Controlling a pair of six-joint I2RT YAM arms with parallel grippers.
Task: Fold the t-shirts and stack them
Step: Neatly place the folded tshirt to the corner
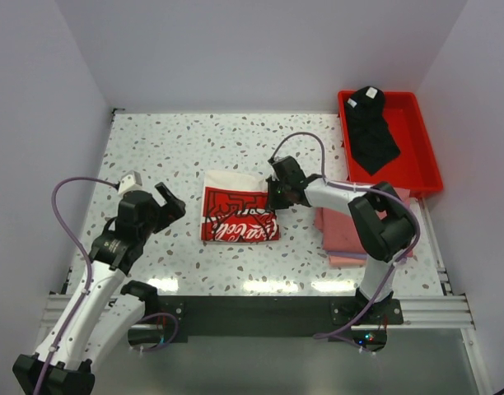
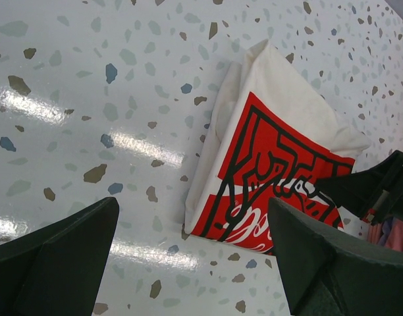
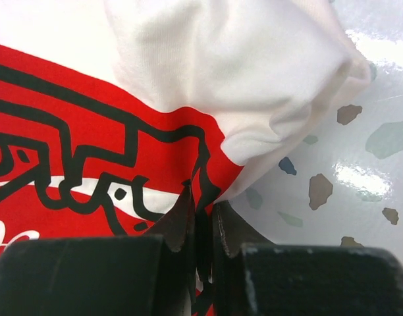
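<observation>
- Right claw (image 3: 201,220) clenched on the right edge of the white shirt (image 1: 235,216), pinching a fold of cloth, probably to drag or lift it to the stack.
- Left claw (image 1: 168,202) spread wide, holding nothing, parked just left of the shirt.
- White shirt lies folded mid-table (image 1: 153,148).
- Pink shirts (image 1: 343,239) stacked to the right; black shirt (image 1: 371,132) waits in the red tray (image 1: 417,144).

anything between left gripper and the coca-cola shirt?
Nothing: only bare speckled tabletop lies between the open left gripper and the Coca-Cola shirt. The top external and left wrist views both show it.
</observation>
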